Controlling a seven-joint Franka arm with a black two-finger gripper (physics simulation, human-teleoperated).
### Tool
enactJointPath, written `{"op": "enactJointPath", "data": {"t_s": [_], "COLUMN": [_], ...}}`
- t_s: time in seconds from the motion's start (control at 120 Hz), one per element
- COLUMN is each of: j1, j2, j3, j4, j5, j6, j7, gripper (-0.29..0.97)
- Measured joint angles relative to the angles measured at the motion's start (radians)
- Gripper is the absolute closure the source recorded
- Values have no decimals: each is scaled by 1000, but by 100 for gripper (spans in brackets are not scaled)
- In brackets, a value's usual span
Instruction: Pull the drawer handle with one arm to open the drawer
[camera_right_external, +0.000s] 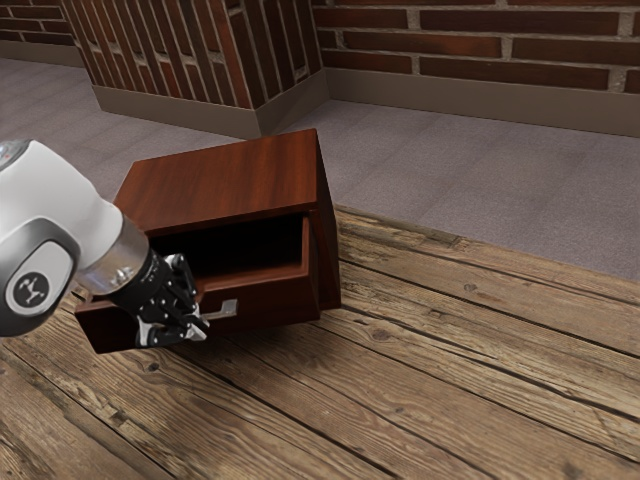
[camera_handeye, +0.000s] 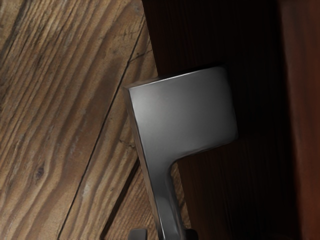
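Note:
A dark red-brown wooden cabinet (camera_right_external: 228, 182) stands on the plank table. Its single drawer (camera_right_external: 262, 293) is pulled partway out, and a dark gap shows above the drawer front. A grey metal handle (camera_right_external: 222, 309) is mounted on that front. My black gripper (camera_right_external: 183, 327) is at the end of the handle nearer the exterior view's left, shut on it. In the wrist view the handle (camera_handeye: 182, 117) looms close in front of the hand, and its bar runs down between my fingertips (camera_handeye: 138, 233).
The wooden plank table (camera_right_external: 440, 380) stretches to the exterior view's right and front of the cabinet. Behind it are a grey carpeted floor (camera_right_external: 470, 170) and brick walls (camera_right_external: 480, 40).

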Motion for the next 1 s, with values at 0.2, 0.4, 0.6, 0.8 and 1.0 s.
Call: {"op": "enactJointPath", "data": {"t_s": [0.2,0.4,0.6,0.8,1.0], "j1": [-5,-7,-6,-16,-25], "j2": [-23,-40,-40,-47,-68], "j3": [0,0,0,-2,-2], "j4": [-19,-32,-32,-36,-59], "j5": [4,7,12,19,26], "j6": [1,0,1,3,2], "j7": [0,0,1,1,0], "gripper": [72,73,64,59,58]}}
